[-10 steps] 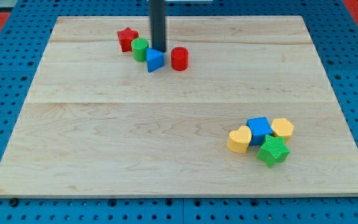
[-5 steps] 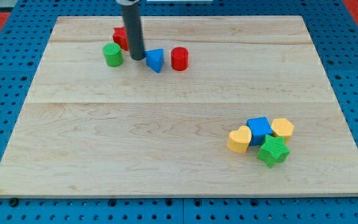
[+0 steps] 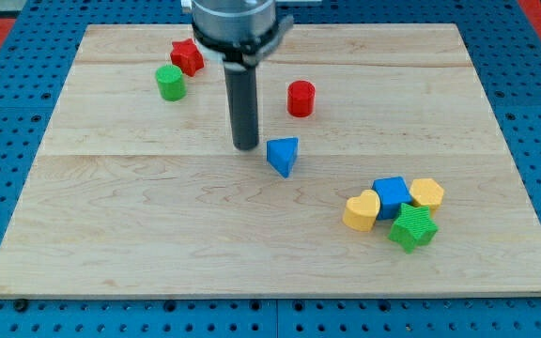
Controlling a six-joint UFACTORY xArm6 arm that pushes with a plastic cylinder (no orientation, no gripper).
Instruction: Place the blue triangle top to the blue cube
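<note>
The blue triangle [image 3: 283, 155] lies near the board's middle, left of and above the blue cube [image 3: 392, 195]. My tip [image 3: 246, 146] stands just left of the blue triangle, close to it with a small gap. The blue cube sits at the lower right in a cluster, between a yellow heart [image 3: 362, 210] on its left, a yellow block [image 3: 427, 193] on its right and a green star [image 3: 413, 227] below it.
A red cylinder [image 3: 301, 98] stands up and right of my tip. A green cylinder [image 3: 169, 82] and a red star [image 3: 188, 55] sit at the upper left. The wooden board [image 3: 158, 235] lies on a blue pegboard.
My tip moved down and right, and the blue triangle went with it toward the board's middle. The red cylinder shifted right and slightly down. The green cylinder was knocked left earlier.
</note>
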